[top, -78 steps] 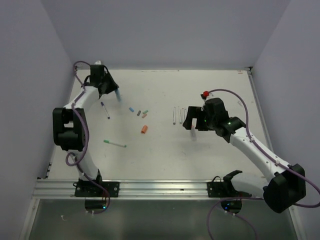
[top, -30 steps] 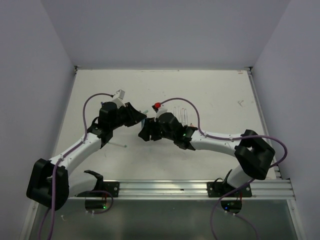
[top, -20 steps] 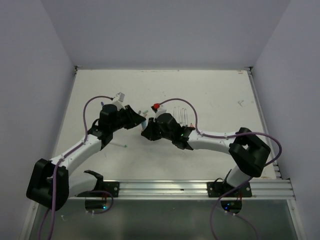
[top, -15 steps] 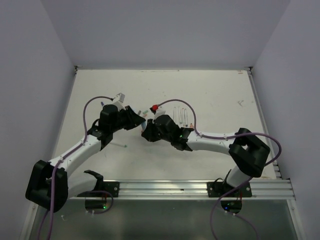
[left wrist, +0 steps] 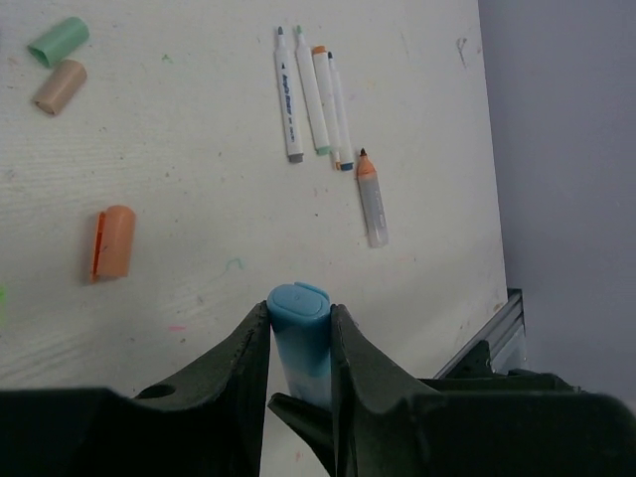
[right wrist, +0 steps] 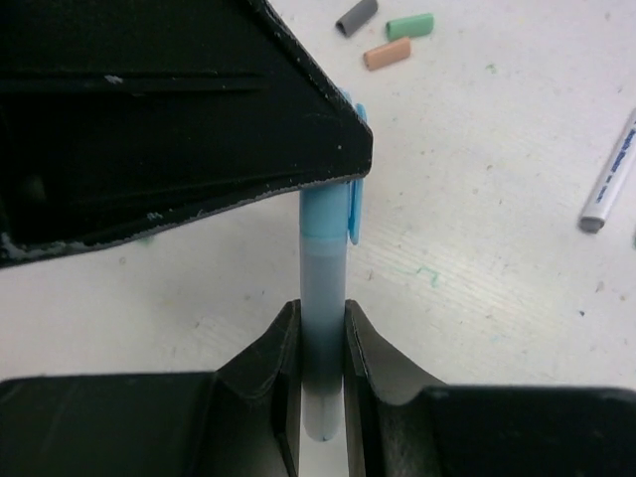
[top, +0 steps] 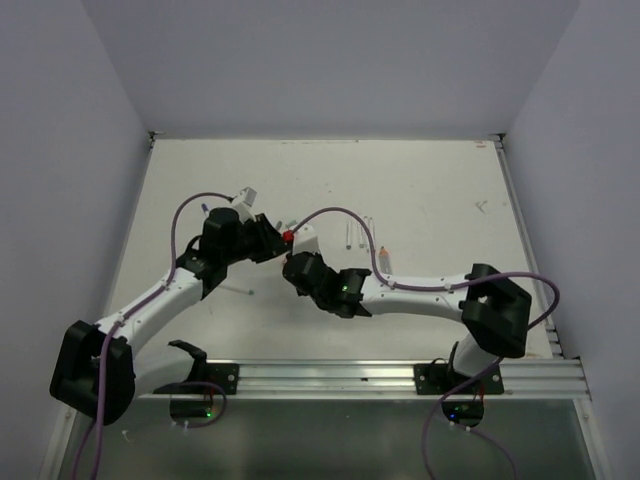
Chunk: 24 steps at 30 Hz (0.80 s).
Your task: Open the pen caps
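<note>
One marker is held between both grippers above the table. My left gripper (left wrist: 299, 308) is shut on its light blue pen cap (left wrist: 298, 323). My right gripper (right wrist: 323, 313) is shut on the pale barrel (right wrist: 323, 368) below that cap (right wrist: 326, 214), which sits on the barrel. In the top view the left gripper (top: 268, 243) and right gripper (top: 294, 268) meet near the table's middle, hiding the marker. Loose caps lie on the table: orange (left wrist: 114, 241), green (left wrist: 58, 41) and tan (left wrist: 58, 87).
A row of uncapped thin pens (left wrist: 308, 94) lies on the table, with an orange-tipped marker barrel (left wrist: 371, 199) beside it. A grey cap (right wrist: 356, 17) lies by the green cap (right wrist: 410, 25). A green pen (top: 238, 291) lies under the left arm. The metal rail (top: 320, 378) runs along the near edge.
The right gripper has shut on the marker barrel. The right arm has sunk lower and nearer, with its wrist turned. The left gripper has moved toward the table's middle and keeps its hold on the cap.
</note>
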### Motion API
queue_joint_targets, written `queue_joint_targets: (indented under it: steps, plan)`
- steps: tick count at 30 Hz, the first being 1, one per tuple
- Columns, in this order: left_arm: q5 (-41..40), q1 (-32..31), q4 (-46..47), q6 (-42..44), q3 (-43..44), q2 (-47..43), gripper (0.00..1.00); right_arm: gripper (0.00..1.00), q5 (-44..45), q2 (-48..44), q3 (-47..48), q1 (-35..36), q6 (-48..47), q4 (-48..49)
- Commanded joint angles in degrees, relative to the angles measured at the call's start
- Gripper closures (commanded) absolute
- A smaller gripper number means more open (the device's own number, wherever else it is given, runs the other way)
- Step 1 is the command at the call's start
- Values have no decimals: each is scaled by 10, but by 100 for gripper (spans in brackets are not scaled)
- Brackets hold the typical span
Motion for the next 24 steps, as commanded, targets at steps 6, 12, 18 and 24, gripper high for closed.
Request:
queue_joint_targets:
  steps: [6, 12, 18, 24]
  plan:
    - [4, 16, 60, 63, -12, -33, 91, 100, -278, -139, -102, -79, 48, 120]
    - [38, 18, 84, 79, -34, -66, 33, 100, -388, -173, -136, -112, 85, 139]
    - [190, 39, 249, 27, -92, -63, 0, 100, -492, -207, -192, -149, 125, 222]
    - [292, 56, 446, -59, -162, -53, 6, 100, -555, -210, -233, -179, 169, 299]
